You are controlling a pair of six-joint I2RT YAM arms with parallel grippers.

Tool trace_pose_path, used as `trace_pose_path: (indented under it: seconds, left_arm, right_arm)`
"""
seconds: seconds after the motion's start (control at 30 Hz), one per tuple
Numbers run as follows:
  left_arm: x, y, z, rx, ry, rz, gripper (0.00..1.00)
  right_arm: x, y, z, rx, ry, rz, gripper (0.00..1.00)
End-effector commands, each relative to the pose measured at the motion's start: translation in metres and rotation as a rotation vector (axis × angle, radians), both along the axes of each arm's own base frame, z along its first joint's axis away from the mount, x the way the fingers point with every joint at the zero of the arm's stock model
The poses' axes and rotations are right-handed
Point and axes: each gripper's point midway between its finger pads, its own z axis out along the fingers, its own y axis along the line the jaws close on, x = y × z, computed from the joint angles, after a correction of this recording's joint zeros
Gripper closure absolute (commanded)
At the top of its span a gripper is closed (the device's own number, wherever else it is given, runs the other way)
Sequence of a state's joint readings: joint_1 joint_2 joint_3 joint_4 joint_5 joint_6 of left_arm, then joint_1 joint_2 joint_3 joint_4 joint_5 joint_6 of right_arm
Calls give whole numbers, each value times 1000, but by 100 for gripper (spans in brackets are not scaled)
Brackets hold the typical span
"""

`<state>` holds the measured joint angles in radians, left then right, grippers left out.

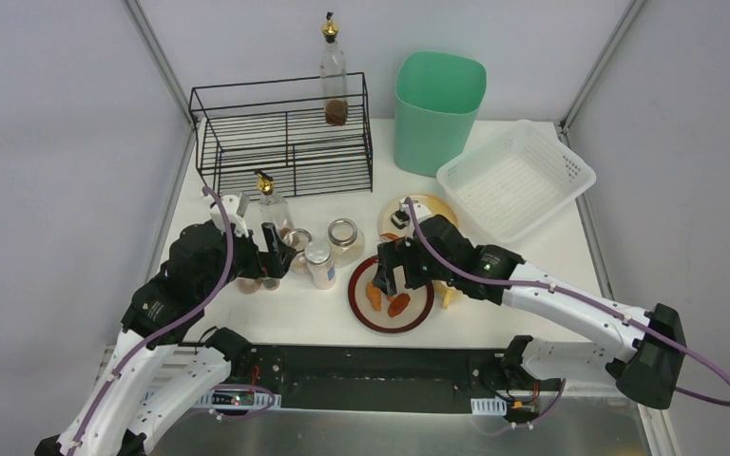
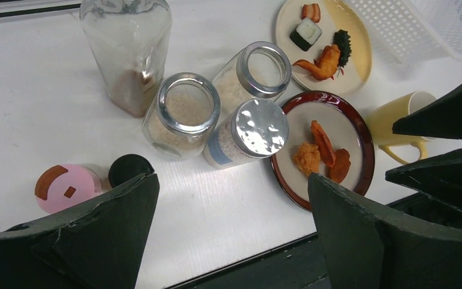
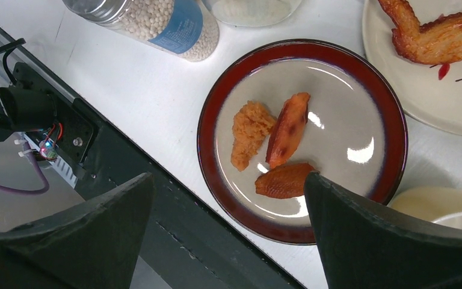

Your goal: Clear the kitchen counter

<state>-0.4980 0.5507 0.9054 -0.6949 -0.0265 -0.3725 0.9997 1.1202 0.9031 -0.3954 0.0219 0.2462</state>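
The counter point(image 1: 295, 315) is filling the middle of the scene, running from the arm bases to the far wall, and it is carrying everything else. The left gripper point(image 2: 231, 195) is hovering over its left-centre part, fingers spread wide and gripping nothing. Below it three jars are crowding together: a lidded jar point(image 2: 249, 132) nearest, with two open jars point(image 2: 183, 114) just beyond. A bottle point(image 2: 126, 54) is standing just left of them, while a pink disc point(image 2: 66, 188) and a black cap point(image 2: 130, 168) are lying close to the left finger. The right gripper point(image 3: 228, 198) is hanging over the red plate point(image 3: 206, 135), its fingers likewise spread and empty. Three orange food pieces point(image 3: 286, 129) are lying on that plate. A cream plate point(image 2: 355, 60) with more food is sitting just beyond, and a yellow mug point(image 2: 397, 120) is standing right of the red plate. At the far side, a wire rack point(image 1: 285, 133) is standing on the left with a second bottle point(image 1: 334, 71) at its far right corner. A green bin point(image 1: 439, 109) is standing to its right, and a white basket point(image 1: 518, 179) is lying farthest right.
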Motion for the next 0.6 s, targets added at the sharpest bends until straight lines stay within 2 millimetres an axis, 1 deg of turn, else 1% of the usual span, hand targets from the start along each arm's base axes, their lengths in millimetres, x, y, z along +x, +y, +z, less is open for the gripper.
trace_pose_path:
  seconds: [0.0,0.13,0.2,0.33,0.47,0.57]
  left_arm:
    - [-5,-4,-7,-15,20,-23,1]
    - [-7,-3,-19,-9,49,-14,1]
    - [-8,-1,-22,-6,50,-6,1]
    - [-7,4,-17,-4,26,21,1]
    - [-4,10,-19,19,16,48,1]
    - [-5,9,-18,14,11,39,1]
  right_arm:
    - [0,15,13,54,-10,38,1]
    - [0,15,15,59,-19,39,1]
    - [1,14,16,61,-25,38,1]
    - [0,12,16,57,-32,41,1]
    - [-1,12,17,58,-34,45,1]
    - [-1,14,19,72,-37,49,1]
